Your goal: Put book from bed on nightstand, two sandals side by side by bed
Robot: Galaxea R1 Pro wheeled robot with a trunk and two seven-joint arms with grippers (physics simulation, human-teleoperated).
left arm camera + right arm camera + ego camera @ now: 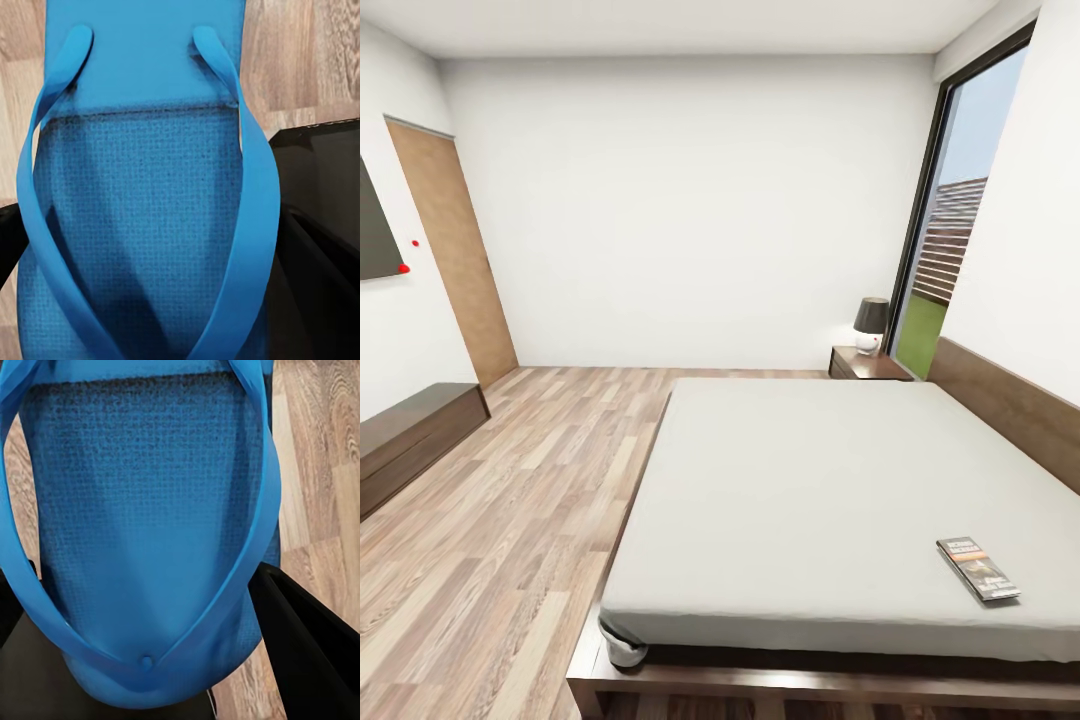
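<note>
book (977,568) nr bed (830,480) edge | L/R fingers (315,247) (300,637) each grip sandal (142,187) (142,510) | floor (510,480) open

Your left gripper (150,247) has matte black, flat-sided fingers (322,225); your right gripper's (150,660) fingers (307,652) are matte black.

The room is evenly and brightly lit, with daylight admitted through the window (950,240). Only faint shadows are cast. Straight lines stay straight towards the edges of the head view. Both wrist views are rendered soft and slightly blurred.
</note>
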